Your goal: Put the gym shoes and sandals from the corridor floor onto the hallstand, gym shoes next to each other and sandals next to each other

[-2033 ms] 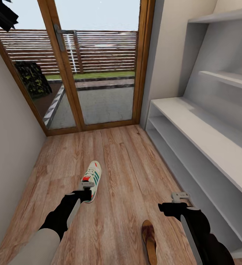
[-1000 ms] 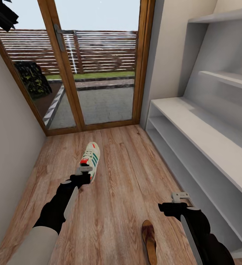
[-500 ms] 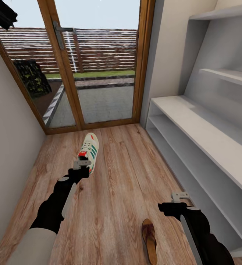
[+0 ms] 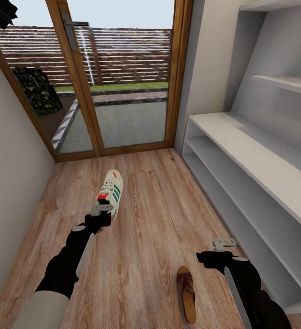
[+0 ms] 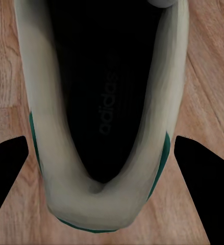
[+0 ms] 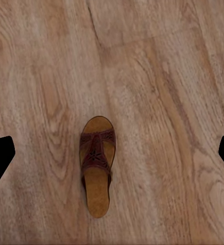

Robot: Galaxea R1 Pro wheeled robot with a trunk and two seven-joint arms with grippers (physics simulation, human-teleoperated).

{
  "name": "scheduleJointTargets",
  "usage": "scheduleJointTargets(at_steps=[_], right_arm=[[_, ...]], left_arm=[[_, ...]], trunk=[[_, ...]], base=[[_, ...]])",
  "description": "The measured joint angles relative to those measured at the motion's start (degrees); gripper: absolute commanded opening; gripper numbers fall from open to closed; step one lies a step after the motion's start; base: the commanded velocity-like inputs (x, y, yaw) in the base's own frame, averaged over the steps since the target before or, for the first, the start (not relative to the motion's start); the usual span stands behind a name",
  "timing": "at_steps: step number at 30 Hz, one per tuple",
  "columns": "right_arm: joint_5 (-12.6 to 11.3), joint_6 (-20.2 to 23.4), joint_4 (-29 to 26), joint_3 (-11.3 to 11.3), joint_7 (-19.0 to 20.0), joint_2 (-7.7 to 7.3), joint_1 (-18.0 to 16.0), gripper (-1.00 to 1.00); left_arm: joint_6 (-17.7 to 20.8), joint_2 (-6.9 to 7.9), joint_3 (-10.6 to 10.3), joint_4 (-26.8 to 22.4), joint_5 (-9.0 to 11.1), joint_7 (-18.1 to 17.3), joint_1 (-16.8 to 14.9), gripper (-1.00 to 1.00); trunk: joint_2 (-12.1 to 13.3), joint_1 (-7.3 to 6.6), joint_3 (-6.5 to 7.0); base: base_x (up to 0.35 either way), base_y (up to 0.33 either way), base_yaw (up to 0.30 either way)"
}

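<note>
One gym shoe (image 4: 111,187), white with green stripes and a red heel patch, hangs a little above the corridor floor (image 4: 146,219) with its toe toward the glass door. My left gripper (image 4: 102,209) is shut on its heel. In the left wrist view the shoe's opening (image 5: 104,117) sits between the dark fingers (image 5: 7,173). A brown sandal (image 4: 186,288) lies on the planks near my right gripper (image 4: 223,243), which is open and empty. The right wrist view looks down on that sandal (image 6: 96,168). The pale hallstand (image 4: 242,151) runs along the right wall.
A wood-framed glass door (image 4: 123,82) closes the far end of the corridor. A plain wall (image 4: 8,160) bounds the left side. Higher white shelves (image 4: 283,82) stand above the hallstand. Open plank floor lies between the shoe and the rack.
My left gripper has carried the gym shoe forward, away from me and toward the door. The head view has tilted slightly. The right arm and the sandal have stayed put.
</note>
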Motion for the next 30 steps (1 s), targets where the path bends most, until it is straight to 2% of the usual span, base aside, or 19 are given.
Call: scheduleJointTargets(at_steps=[5, 8, 12, 13, 16, 23, 27, 30], right_arm=[[0.0, -0.7, 0.0, 0.0, 0.0, 0.0, 0.0, 1.0], [0.1, -2.7, 0.2, 0.0, 0.0, -0.01, 0.0, 1.0], [0.0, -8.5, 2.9, 0.0, 0.0, -0.01, 0.0, 1.0], [0.0, -12.1, 5.4, 0.0, 0.0, -0.01, 0.0, 1.0], [0.1, -17.2, 10.1, 0.0, 0.0, 0.01, 0.0, 1.0], [0.1, -19.3, 14.0, 0.0, 0.2, 0.01, 0.0, 1.0], [0.2, -20.4, 18.3, 0.0, 0.2, 0.07, 0.0, 1.0], [0.1, -22.6, 19.9, 0.1, 0.2, 0.08, 0.0, 1.0]], left_arm=[[0.0, 0.01, 0.0, 0.0, 0.0, 0.0, 0.1, -1.0], [-0.1, 0.01, 0.0, 0.0, 0.0, 0.0, 0.1, -1.0], [-0.1, -0.01, -0.2, 0.0, 0.0, -0.1, 0.1, -1.0], [-0.1, 0.0, -0.5, 0.0, 0.1, -0.1, 0.1, -1.0], [-0.1, 0.03, -0.9, 0.0, 0.0, -0.1, 0.1, -1.0], [-0.1, 0.02, -1.0, 0.0, 0.0, -0.1, 0.1, -1.0], [-0.1, 0.03, -1.1, -0.3, 0.0, -0.1, 0.1, -1.0], [-0.1, 0.02, -1.1, -1.0, 0.0, -0.1, 0.1, -1.0]], trunk=[[-2.0, 1.1, -1.34], [-3.2, 1.76, -2.15], [-4.8, 2.64, -3.23], [-5.2, 2.86, -3.5], [-6.4, 3.51, -4.3], [-9.2, 5.05, -6.18], [-10.8, 5.93, -7.26], [-12.0, 6.59, -8.06]], base=[[0.0, 0.0, 0.0], [0.0, 0.0, 0.0], [0.0, 0.0, 0.0], [0.0, 0.0, 0.0], [0.0, 0.0, 0.0], [0.0, 0.0, 0.0], [0.0, 0.0, 0.0], [0.0, 0.0, 0.004]])
